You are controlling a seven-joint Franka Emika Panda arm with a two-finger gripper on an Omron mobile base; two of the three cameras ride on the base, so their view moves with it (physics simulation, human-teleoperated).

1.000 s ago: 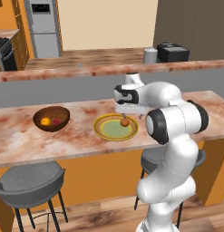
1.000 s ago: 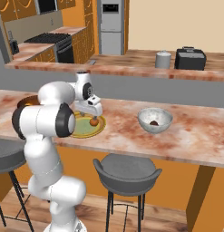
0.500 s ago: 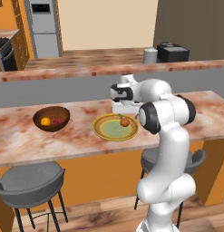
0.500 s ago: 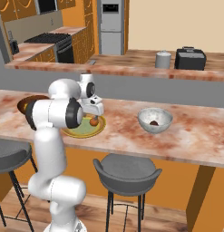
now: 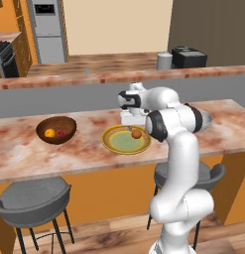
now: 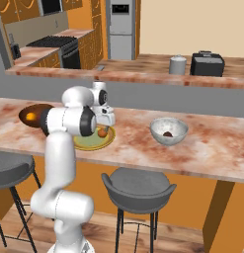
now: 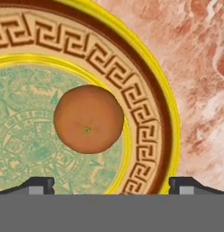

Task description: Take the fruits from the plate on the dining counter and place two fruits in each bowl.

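An orange (image 7: 89, 119) lies on the plate (image 7: 145, 108), at the green centre's edge; the tool (image 7: 111, 183) hangs above, fingers spread wide.

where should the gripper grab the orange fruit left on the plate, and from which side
Take the orange fruit across its widest middle, coming straight down from above. It is a smooth ball lying free on the plate near the inner edge of the patterned rim, with nothing touching it. The gripper is open, wider than the fruit, so the fingers should straddle it.
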